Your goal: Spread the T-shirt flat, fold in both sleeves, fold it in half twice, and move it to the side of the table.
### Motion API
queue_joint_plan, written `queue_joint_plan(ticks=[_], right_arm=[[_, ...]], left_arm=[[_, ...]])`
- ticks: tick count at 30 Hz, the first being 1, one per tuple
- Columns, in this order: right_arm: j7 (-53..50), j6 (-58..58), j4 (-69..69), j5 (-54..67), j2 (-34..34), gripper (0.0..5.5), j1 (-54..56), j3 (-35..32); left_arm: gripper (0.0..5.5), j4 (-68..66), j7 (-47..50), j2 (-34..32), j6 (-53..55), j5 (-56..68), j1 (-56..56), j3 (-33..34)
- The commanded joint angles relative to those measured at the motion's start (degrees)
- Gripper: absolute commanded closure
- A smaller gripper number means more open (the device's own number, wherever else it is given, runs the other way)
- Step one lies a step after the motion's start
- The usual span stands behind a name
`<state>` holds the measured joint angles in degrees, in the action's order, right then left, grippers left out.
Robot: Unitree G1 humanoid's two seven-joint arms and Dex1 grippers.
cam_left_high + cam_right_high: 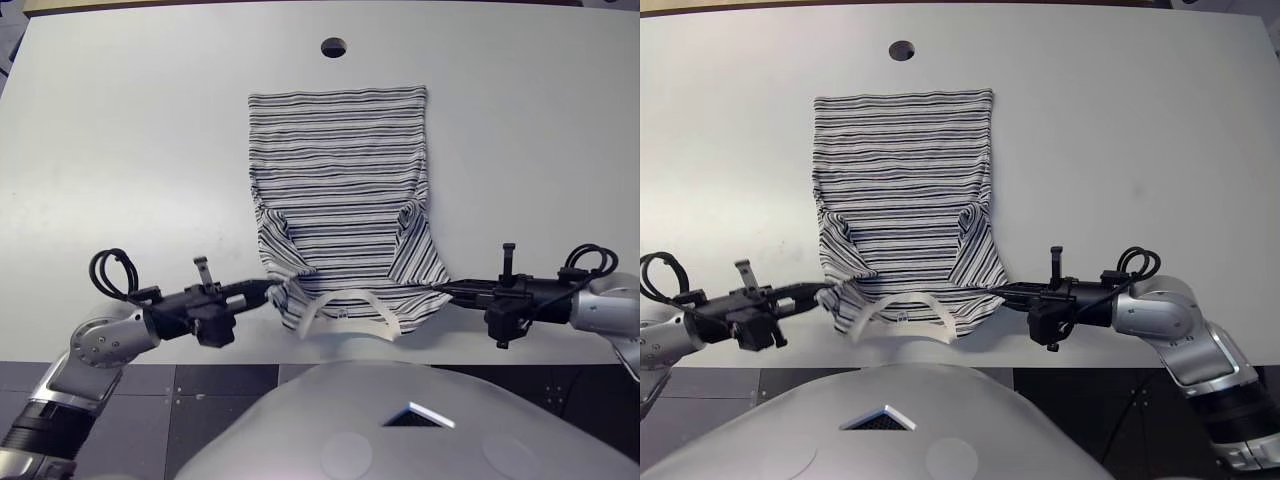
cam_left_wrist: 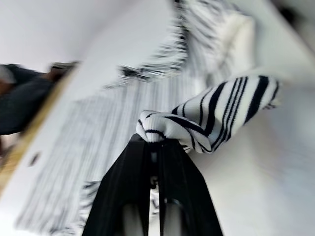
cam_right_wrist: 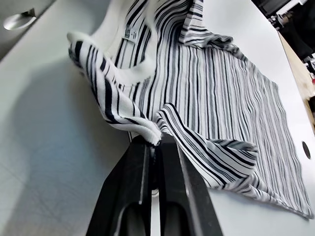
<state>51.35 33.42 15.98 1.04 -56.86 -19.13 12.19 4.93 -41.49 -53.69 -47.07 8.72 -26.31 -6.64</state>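
A black-and-white striped T-shirt (image 1: 340,190) lies on the white table (image 1: 120,170), both sleeves folded in, its white collar (image 1: 345,305) at the near edge. My left gripper (image 1: 270,289) is shut on the shirt's near left shoulder corner, the bunched fabric (image 2: 197,123) pinched between its black fingers. At the opposite near corner my right gripper (image 1: 443,290) is shut on the right shoulder, with a fold of cloth (image 3: 123,110) clamped at its fingertips. Both held corners look raised slightly off the table.
A round cable hole (image 1: 333,47) sits in the table beyond the shirt's hem. Bare tabletop extends to the left (image 1: 120,150) and right (image 1: 540,150) of the shirt. The near table edge runs just under both grippers.
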Motion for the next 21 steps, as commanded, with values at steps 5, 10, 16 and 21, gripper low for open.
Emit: queue_joint_plan(ticks=[5, 10, 16, 21], right_arm=[[-9.7, -3.9, -12.4, -5.1, 18.3, 5.39, 19.0, 2.2], [-20.0, -5.5, -27.0, -11.1, 28.2, 5.39, 31.5, 1.7], [-31.7, -5.4, -46.9, -18.7, 34.6, 5.39, 43.6, 2.6], [-38.3, -4.1, -59.4, -21.8, 37.0, 5.39, 50.8, 2.9]], left_arm=[[5.38, -21.3, 7.1, 12.7, 5.1, -9.0, 19.6, 0.1], [5.38, -35.0, 12.7, 20.2, 5.8, -16.5, 32.4, -2.0], [5.38, -45.9, 18.8, 24.5, 5.5, -20.3, 45.0, -2.0], [5.38, -54.4, 22.6, 26.3, 7.0, -23.0, 52.4, -2.5]])
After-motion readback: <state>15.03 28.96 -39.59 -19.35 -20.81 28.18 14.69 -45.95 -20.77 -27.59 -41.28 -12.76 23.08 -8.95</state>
